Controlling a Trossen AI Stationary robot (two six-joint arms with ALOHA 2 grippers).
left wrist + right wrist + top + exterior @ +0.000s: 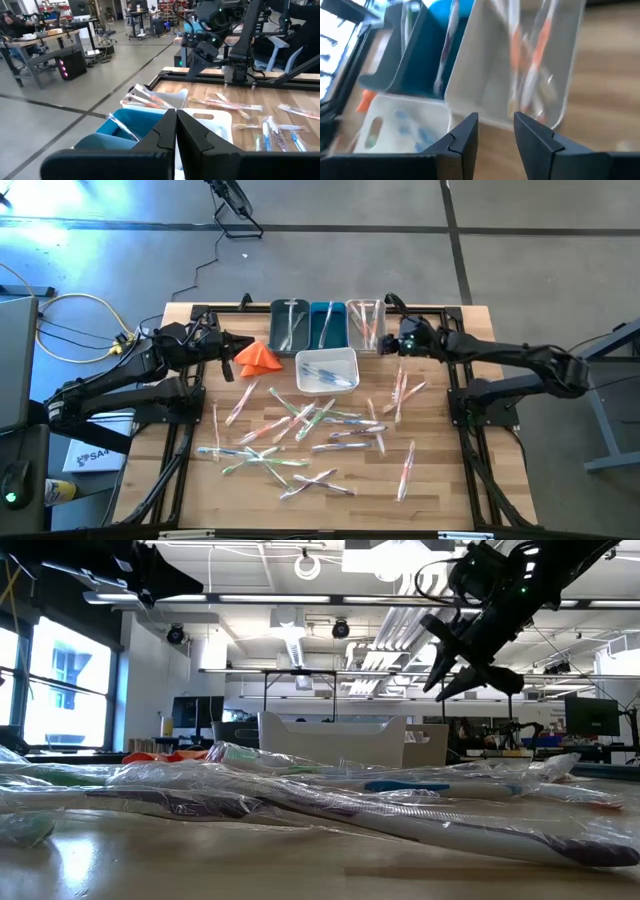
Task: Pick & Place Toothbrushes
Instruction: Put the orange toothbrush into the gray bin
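The right hand [393,340] hangs released and empty just right of the clear bin [365,326] at the far edge of the tabletop [440,480]; that bin already holds orange-handled toothbrushes. The left hand [243,345] waits clenched at the far left by the orange cloth [259,356]; most toothbrushes [300,430] lie scattered across the middle of the tabletop, some in the white bin [327,370] and the two dark bins [308,326].

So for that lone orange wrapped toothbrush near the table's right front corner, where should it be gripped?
Grip the orange-handled toothbrush in its clear wrapper mid-handle, from straight above, fingers across its width. It lies flat, nearly lengthwise front to back, apart from the pile.
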